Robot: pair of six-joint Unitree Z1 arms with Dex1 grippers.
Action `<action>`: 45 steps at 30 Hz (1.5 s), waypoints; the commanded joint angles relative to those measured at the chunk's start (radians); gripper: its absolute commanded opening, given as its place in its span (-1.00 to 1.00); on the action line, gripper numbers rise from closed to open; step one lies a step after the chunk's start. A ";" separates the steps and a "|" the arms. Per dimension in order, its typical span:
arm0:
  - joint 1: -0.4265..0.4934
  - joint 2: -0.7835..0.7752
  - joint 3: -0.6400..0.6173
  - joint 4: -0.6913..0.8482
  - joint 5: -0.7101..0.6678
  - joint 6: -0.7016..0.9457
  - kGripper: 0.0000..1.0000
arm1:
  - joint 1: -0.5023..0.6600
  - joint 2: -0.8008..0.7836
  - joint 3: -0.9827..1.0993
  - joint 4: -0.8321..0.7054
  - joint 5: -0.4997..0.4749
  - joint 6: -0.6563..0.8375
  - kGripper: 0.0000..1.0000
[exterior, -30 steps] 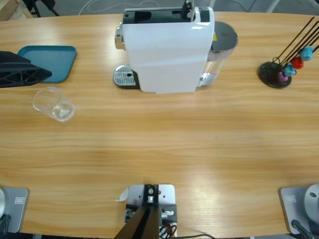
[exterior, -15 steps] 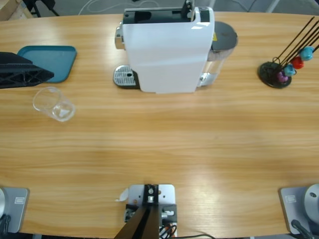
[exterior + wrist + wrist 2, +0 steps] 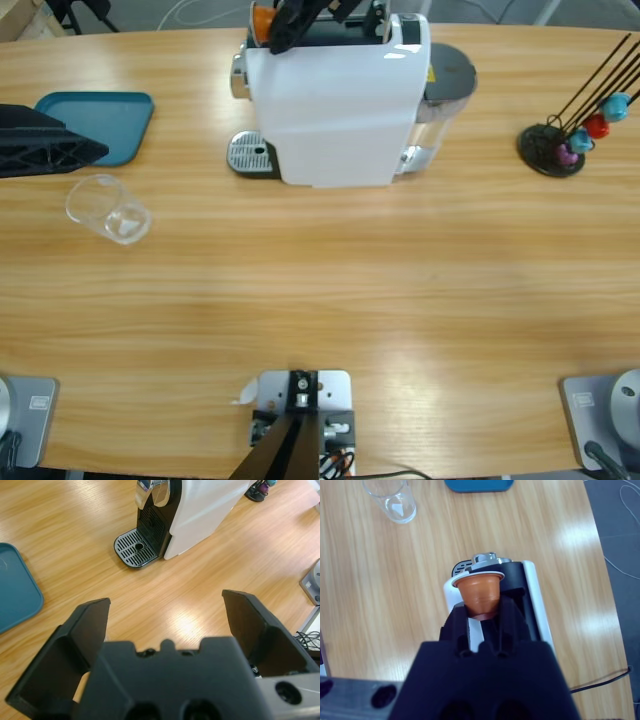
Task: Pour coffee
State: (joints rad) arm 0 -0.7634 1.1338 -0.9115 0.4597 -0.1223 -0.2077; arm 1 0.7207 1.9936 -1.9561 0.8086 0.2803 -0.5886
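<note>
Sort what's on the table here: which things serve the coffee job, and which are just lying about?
In use:
- coffee machine, drip grate bare
- orange capsule, pinched in the right gripper above the machine's top
- empty clear glass, beside the open left gripper

Lying about:
- teal tray
- capsule rack with coloured capsules

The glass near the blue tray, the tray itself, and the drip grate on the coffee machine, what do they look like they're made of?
The glass looks like clear glass or clear plastic: the wood grain shows through its walls. The tray seems to be matte teal plastic, flat colour with a rounded rim. The drip grate looks like metal, silvery with slots, though it could be plated plastic.
</note>
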 commanded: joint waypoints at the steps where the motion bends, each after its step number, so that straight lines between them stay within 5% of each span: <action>1: -0.010 0.035 0.026 -0.013 -0.019 0.010 0.98 | -0.022 0.039 0.006 -0.001 -0.034 0.012 -1.00; 18: -0.010 0.034 0.042 -0.026 -0.020 0.008 0.98 | -0.023 0.041 0.025 0.010 -0.061 -0.002 -1.00; 19: -0.010 0.034 0.042 -0.027 -0.020 0.008 0.98 | -0.023 0.041 0.025 0.011 -0.065 -0.002 -0.89; 20: -0.010 0.034 0.042 -0.027 -0.020 0.008 0.98 | -0.023 0.041 0.025 0.014 -0.067 -0.002 -0.45; 24: -0.010 0.034 0.042 -0.028 -0.020 0.008 0.98 | -0.023 0.036 0.026 0.017 -0.097 0.004 0.61; 26: -0.010 0.033 0.043 -0.029 -0.020 0.008 0.98 | -0.023 0.032 0.023 0.015 -0.108 0.006 0.85; 31: -0.010 0.021 0.050 -0.029 -0.020 0.008 0.98 | -0.019 0.018 0.009 -0.011 -0.078 0.009 1.00; 33: -0.010 0.020 0.055 -0.029 -0.019 0.008 0.98 | 0.002 -0.002 -0.018 -0.013 -0.054 0.015 0.85; 36: -0.010 0.028 0.055 -0.041 -0.019 0.008 0.99 | 0.075 -0.053 -0.061 -0.009 -0.005 0.115 0.19; 39: -0.010 0.029 0.046 -0.052 -0.020 0.007 0.98 | 0.157 -0.113 -0.048 0.023 -0.054 0.205 -0.86; 40: -0.010 0.028 0.043 -0.052 -0.020 0.007 0.98 | 0.185 -0.140 -0.022 0.024 -0.078 0.230 -1.00; 45: -0.011 0.007 0.035 -0.052 -0.031 0.007 0.98 | 0.244 -0.289 0.135 -0.012 -0.224 0.554 -1.00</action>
State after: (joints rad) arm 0 -0.7634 1.1430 -0.8950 0.4169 -0.1234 -0.2078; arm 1 0.9010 1.8880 -1.9891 0.8130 0.1909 -0.3453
